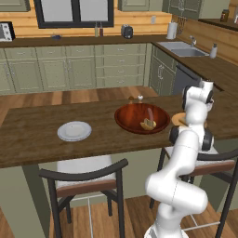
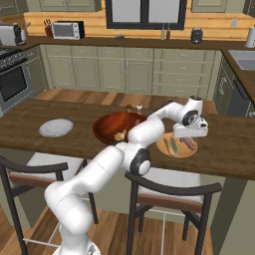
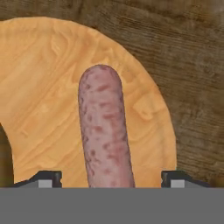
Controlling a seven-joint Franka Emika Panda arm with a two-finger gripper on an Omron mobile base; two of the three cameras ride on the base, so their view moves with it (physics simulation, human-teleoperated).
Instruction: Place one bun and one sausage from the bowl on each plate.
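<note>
- 2 plates sit on the wooden counter: the tan-orange plate lies directly under the gripper, and the pale grey-white plate rests well apart from it, far along the counter beyond the bowl.
- 1 sausage lies flat on the tan-orange plate, running lengthwise between the 2 fingertips in the hand view; the tips stand wide apart on either side of it and touch nothing.
- In the right base view, the sausage sits under the hand, and a bun lies just beside it on the same plate, on the side toward the bowl.
- The dark reddish-brown bowl stands near the gripper, between the 2 plates, its rim close to the tan-orange plate.
- Inside the bowl rest 1 more bun and a second sausage, leaning up from the bun.
- The grey-white plate carries no food.
- 2 small shakers stand on the counter behind the bowl, on its far side from the base.
</note>
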